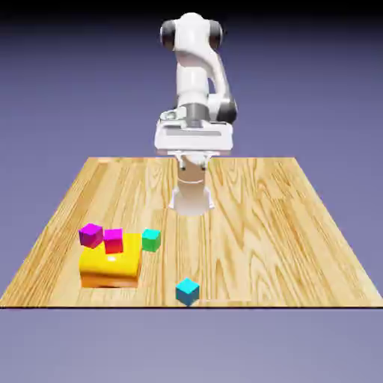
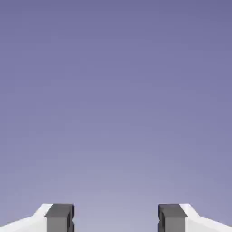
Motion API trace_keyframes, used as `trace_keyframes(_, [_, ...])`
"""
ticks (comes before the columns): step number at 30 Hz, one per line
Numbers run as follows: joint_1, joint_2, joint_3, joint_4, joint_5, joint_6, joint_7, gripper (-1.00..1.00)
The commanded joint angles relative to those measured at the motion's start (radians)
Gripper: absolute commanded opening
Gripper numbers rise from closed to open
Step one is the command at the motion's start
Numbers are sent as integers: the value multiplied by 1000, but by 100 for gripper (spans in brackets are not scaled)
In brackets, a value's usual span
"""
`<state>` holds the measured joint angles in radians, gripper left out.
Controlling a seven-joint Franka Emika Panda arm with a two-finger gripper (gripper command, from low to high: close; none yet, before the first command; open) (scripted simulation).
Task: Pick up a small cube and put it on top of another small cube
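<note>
Several small cubes lie near the table's front in the exterior view. A purple cube [image 1: 90, 235] sits at the far left corner of a larger yellow block [image 1: 111, 265], and a magenta cube [image 1: 113, 240] rests on the block's top. A green cube [image 1: 151, 239] stands just right of the block. Alone by the front edge is a cyan cube [image 1: 187, 291]. My gripper [image 1: 193, 160] hangs high above the table's far middle, well away from all cubes. In the hand view the gripper [image 2: 115, 219] is open with nothing between its fingertips [image 2: 60, 218], only the plain backdrop.
The wooden table [image 1: 284, 224] spreads wide to the exterior view's right of the cubes. The arm's white base [image 1: 191, 198] stands on the table's far middle.
</note>
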<state>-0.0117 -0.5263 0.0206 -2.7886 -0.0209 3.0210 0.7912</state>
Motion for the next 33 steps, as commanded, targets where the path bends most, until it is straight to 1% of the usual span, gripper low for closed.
trace_keyframes(1, [-20, 36, 17, 18, -17, -13, 42, 0])
trace_keyframes(25, [-483, 889, 418, 435, -426, -325, 1021, 0])
trace_keyframes(26, [-483, 889, 418, 435, -426, -325, 1021, 0])
trace_keyframes(31, [-363, 1070, 265, 498, -571, -205, 1133, 0])
trace_keyframes(32, [-361, 1072, 263, 499, -572, -204, 1134, 0])
trace_keyframes(33, [-361, 1072, 263, 499, -572, -204, 1134, -100])
